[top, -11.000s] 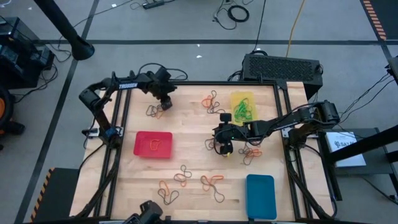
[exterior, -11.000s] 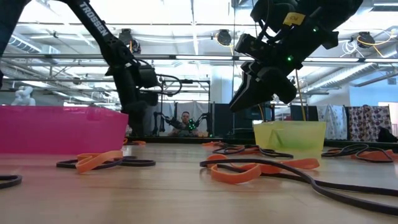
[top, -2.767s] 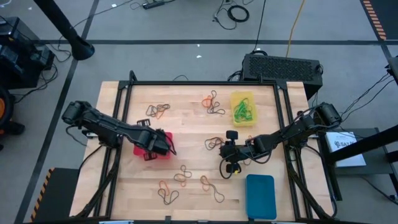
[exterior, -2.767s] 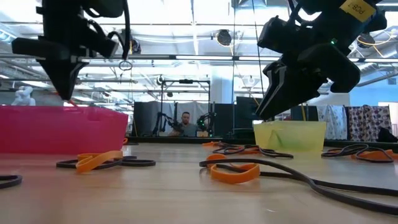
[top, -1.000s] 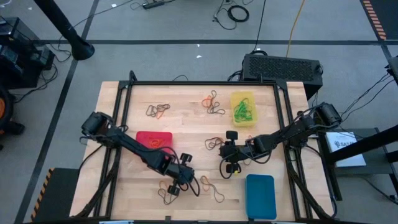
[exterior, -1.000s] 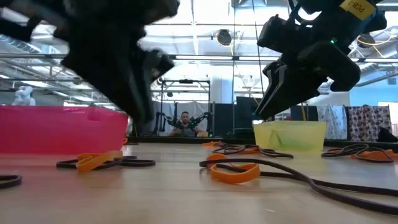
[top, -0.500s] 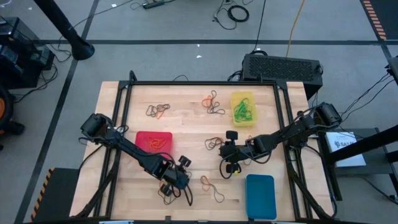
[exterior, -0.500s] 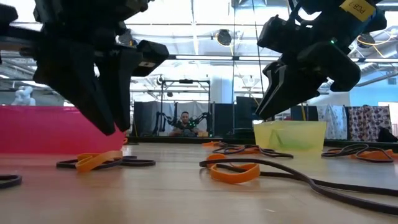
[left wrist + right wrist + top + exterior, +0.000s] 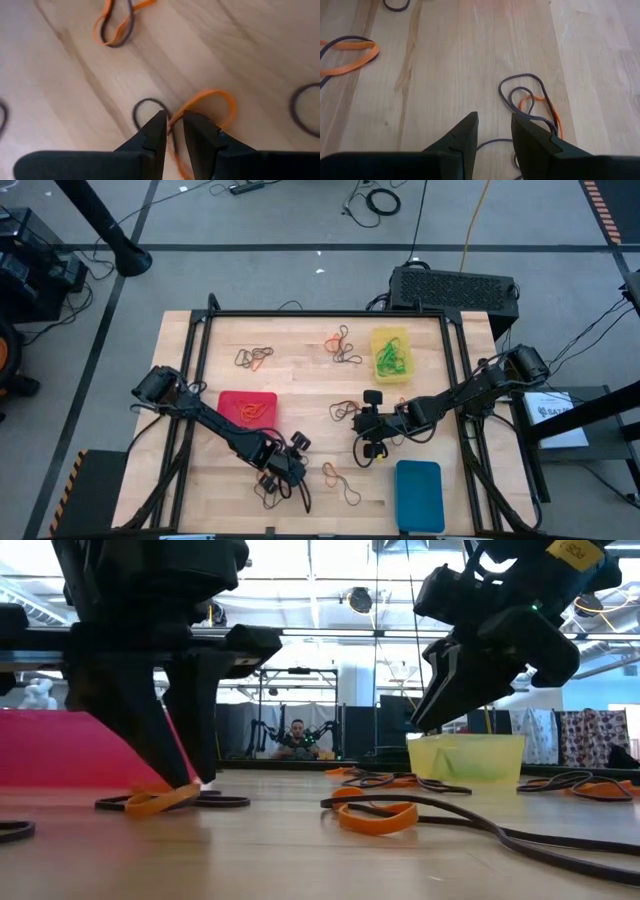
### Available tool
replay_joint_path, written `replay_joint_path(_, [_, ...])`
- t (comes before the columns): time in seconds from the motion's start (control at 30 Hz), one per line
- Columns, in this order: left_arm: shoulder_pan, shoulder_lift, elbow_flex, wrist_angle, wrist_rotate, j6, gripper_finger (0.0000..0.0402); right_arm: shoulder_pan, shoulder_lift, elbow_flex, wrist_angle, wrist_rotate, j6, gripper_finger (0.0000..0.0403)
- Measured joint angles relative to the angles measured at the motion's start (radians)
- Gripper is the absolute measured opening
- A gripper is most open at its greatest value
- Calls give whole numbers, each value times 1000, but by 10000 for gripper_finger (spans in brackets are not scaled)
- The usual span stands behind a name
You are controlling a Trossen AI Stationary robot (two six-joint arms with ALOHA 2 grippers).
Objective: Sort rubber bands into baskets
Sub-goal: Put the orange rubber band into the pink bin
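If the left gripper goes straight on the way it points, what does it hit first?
Probably the orange rubber band: the left gripper has its fingertips astride that band's edge, with bare tabletop beneath.

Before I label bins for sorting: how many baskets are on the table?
3. The red basket sits left of centre, the yellow basket at the far right, and the blue basket at the near right corner.

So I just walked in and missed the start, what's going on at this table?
A two-armed robot is sorting rubber bands into baskets. The left gripper is down at the wooden table, its narrowly parted fingers straddling an orange rubber band near the front edge. The right gripper hovers open mid-table over a dark band. The yellow basket holds green bands, the red basket has some inside, and the blue basket looks empty.
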Motion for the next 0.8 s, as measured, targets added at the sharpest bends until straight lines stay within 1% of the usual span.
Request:
replay_joint_path(0.13, [0,0,0,0,-40,25,74,0,0,0,0,0,0,112])
replay_joint_path(0.4, [3,0,0,-2,-40,26,74,0,0,0,0,0,0,112])
replay_joint_path(0.8, [34,5,0,-2,27,23,73,0,0,0,0,0,0,112])
